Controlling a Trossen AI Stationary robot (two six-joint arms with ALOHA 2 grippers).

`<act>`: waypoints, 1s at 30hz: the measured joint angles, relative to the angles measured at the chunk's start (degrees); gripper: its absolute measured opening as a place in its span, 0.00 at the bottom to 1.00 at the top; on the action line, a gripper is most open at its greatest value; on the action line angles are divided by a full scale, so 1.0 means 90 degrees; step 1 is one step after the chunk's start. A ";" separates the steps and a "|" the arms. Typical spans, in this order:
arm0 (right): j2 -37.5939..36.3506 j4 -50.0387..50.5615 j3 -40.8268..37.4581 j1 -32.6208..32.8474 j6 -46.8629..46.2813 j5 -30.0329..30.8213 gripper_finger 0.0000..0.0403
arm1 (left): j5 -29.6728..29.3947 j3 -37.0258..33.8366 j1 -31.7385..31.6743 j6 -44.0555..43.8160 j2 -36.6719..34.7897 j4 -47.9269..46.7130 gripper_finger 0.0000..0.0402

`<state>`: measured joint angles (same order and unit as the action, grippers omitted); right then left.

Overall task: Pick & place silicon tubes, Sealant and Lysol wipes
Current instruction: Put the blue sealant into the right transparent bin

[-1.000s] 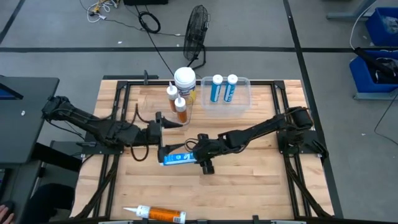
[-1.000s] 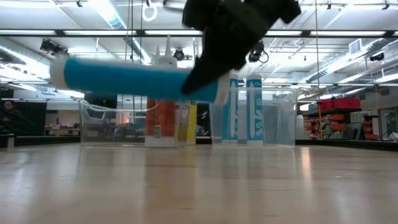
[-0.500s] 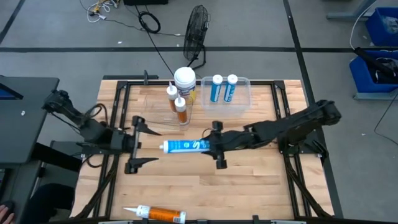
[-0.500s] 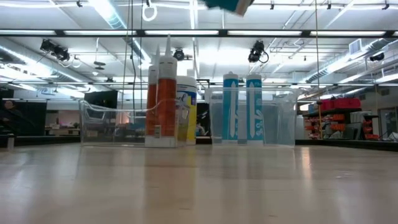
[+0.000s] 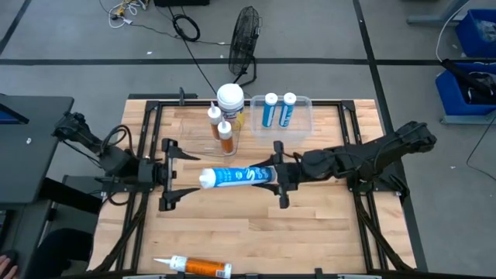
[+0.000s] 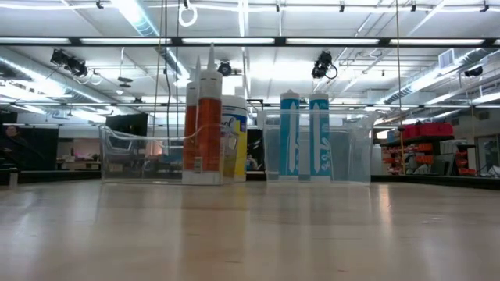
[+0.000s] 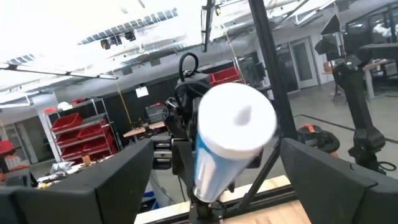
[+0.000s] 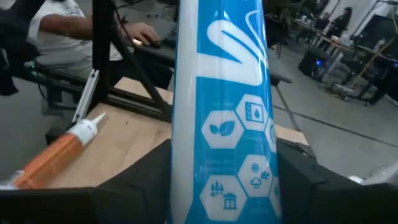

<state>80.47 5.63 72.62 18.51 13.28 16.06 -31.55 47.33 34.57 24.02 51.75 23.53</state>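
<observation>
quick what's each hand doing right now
Left hand: open, empty, the tube's white cap between its fingers.
Right hand: closed on the blue tube, held above the table.

upright tubes [image 6: 205, 125] in clear bins [image 6: 348, 156]

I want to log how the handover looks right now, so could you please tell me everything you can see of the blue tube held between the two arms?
The blue tube is a slim cartridge with a blue body printed with white icons and a white cap at one end. It is held at a tilt above the table's middle, clear of the wood. The right gripper clamps its far end, and its cap points at the open left gripper, whose fingers flank it without touching.
</observation>
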 joint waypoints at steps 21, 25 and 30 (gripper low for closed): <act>0.0546 -0.2125 0.0005 -0.0693 0.0200 -0.1175 0.51 | 0.1205 -0.0002 -0.1308 -0.0125 0.1413 0.2201 0.89; 0.0729 -0.2321 0.0005 -0.0824 0.0129 -0.1277 0.51 | 0.1469 -0.0005 -0.1484 -0.0453 0.1573 0.2302 0.89; 0.0935 -0.2677 0.0002 -0.0882 0.0149 -0.1367 0.51 | 0.1485 -0.0007 -0.1603 -0.0759 0.1645 0.2304 0.87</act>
<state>88.88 -18.46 72.64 10.57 14.61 3.76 -18.19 47.27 20.14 17.19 66.55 44.26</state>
